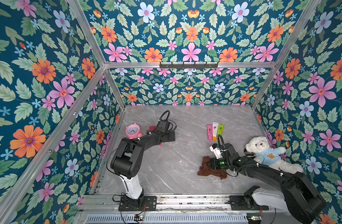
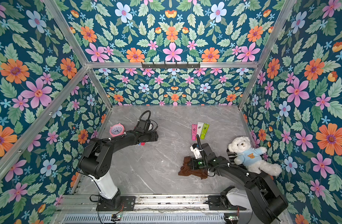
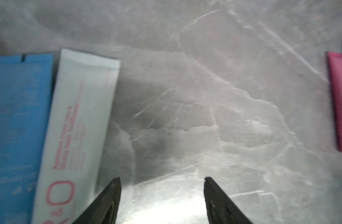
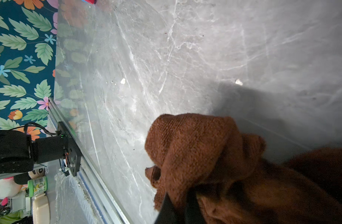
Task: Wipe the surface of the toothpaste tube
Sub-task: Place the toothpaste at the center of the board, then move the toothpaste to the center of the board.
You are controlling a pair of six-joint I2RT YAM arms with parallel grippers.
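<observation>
- As you look down in both top views, the grey marbled worktop (image 1: 176, 174) spreads between the flowered walls, and both arms reach over it from the near rail.
- A white teddy bear (image 1: 267, 153) in a blue jumper lies at the right edge, beside the right arm.
- The brown cloth (image 1: 207, 171) sits crumpled on the near right part of the worktop. Your right gripper (image 4: 178, 205) is clenched on a fold of it.
- A pink alarm clock (image 1: 132, 131) stands at the left edge, beside the left arm.
- In the left wrist view the toothpaste tube (image 3: 75, 124), white with red lettering, lies flat on the worktop. It is just beside one finger of your left gripper (image 3: 162, 179), which is released and spread over bare worktop.
- A blue pack (image 3: 16, 126) lies alongside the tube, on the side away from the gripper.
- Three small tubes (image 1: 215, 131), pink, white and green, lie side by side in the far right part, apart from the cloth.
</observation>
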